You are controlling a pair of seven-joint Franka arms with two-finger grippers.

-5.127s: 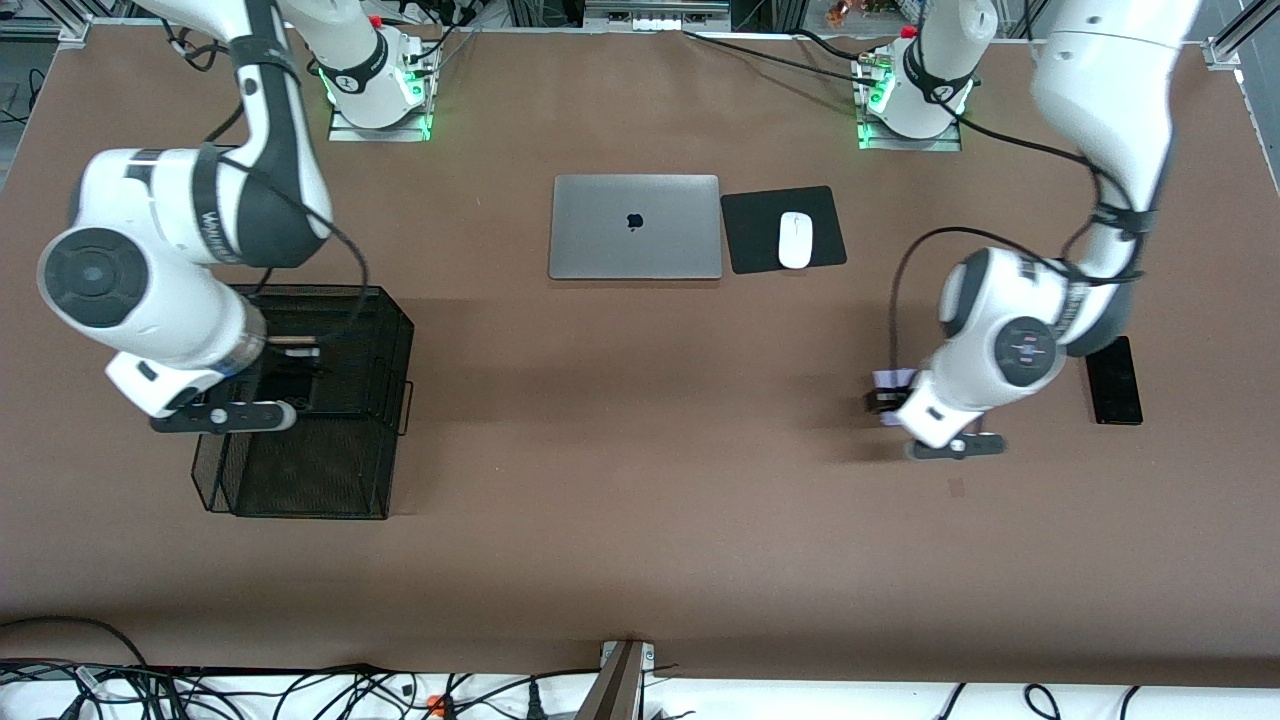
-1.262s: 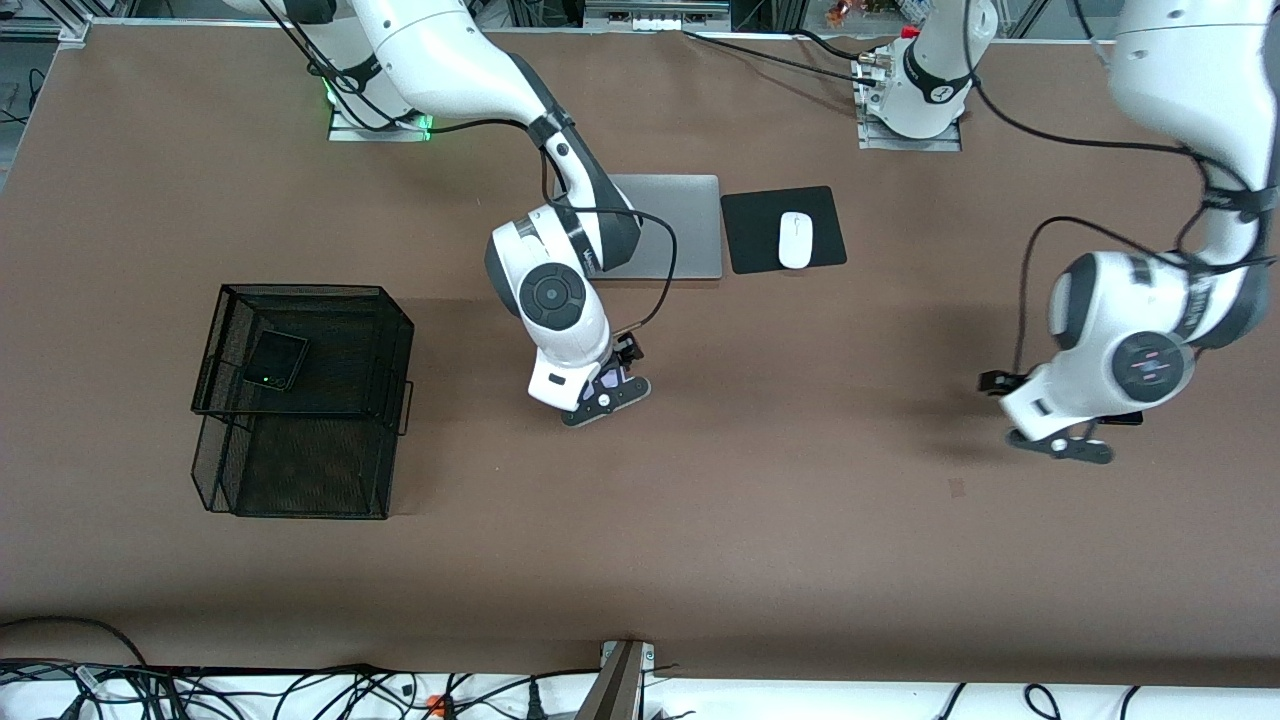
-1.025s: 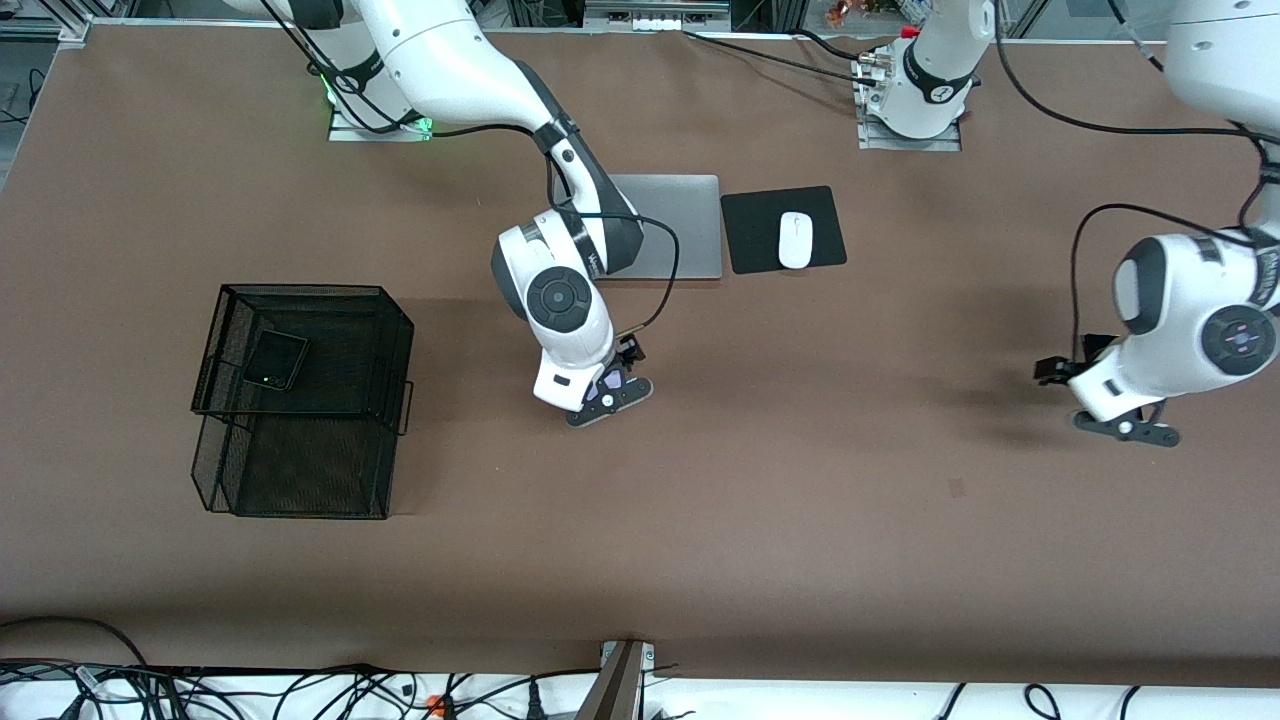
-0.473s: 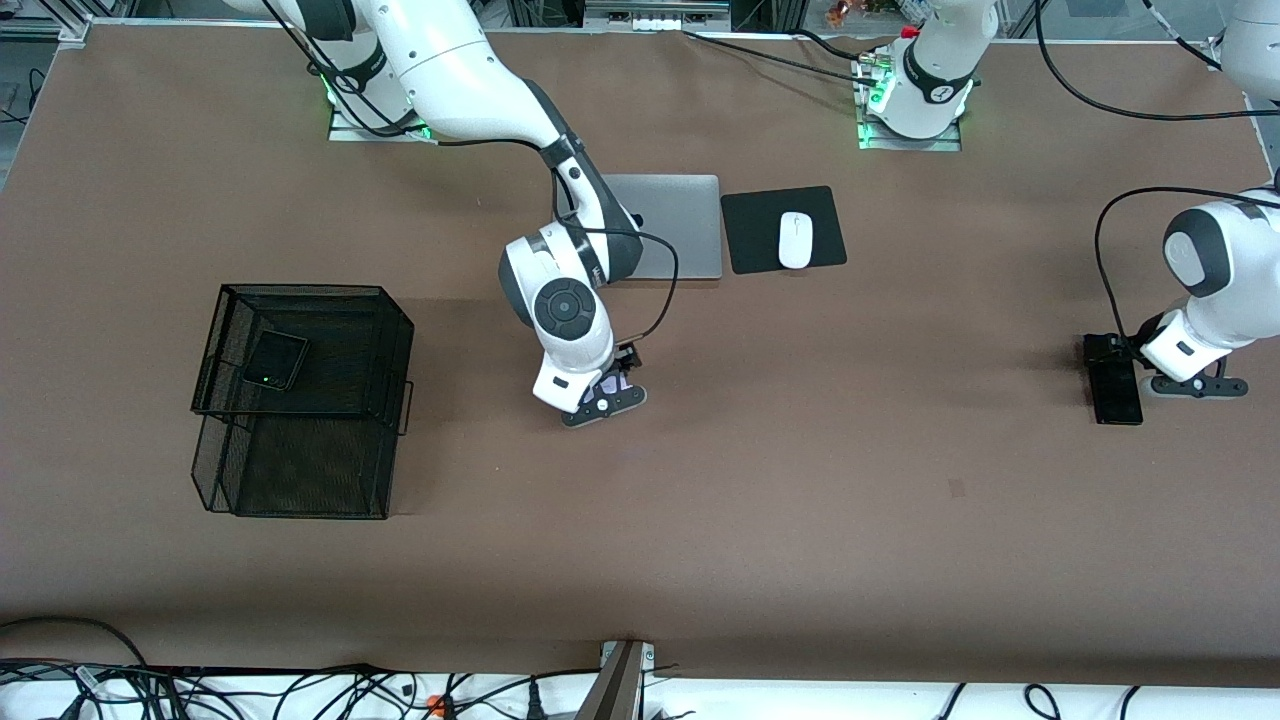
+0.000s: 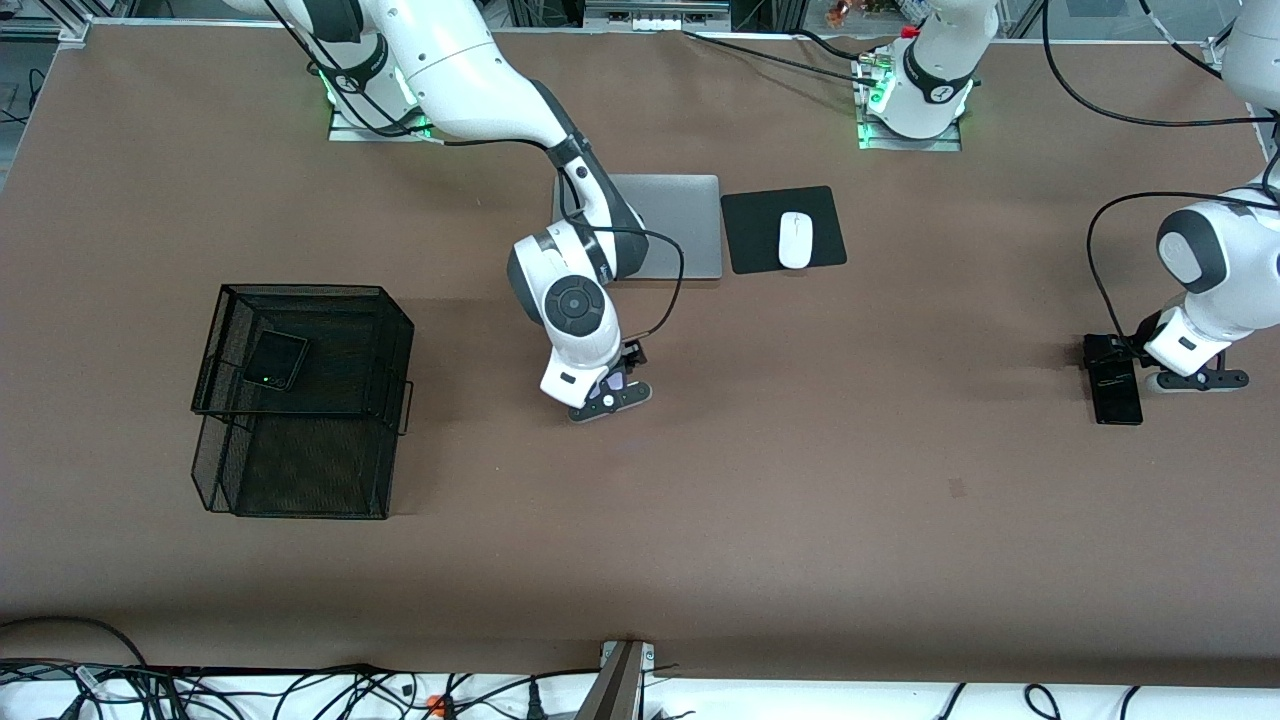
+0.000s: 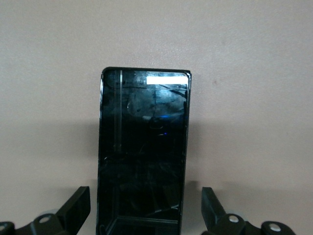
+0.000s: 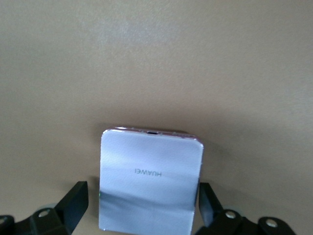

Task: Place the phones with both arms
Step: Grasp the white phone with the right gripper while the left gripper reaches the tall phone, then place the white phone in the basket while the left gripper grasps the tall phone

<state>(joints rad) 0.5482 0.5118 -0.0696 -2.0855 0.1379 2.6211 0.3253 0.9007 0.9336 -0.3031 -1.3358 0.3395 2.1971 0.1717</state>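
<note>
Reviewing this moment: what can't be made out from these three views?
- Front view: the white-lavender phone is mostly covered by the right gripper.
- Right wrist view: that phone's near end is cut off by the frame edge; whether the fingers touch it is unclear.
- Left wrist view: the long black phone is likewise cut off.
- Front view: the left gripper hides part of it.

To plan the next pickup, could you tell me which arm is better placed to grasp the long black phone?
Left: its tool is open astride the long black phone; the right tool straddles the white phone mid-table.
</note>
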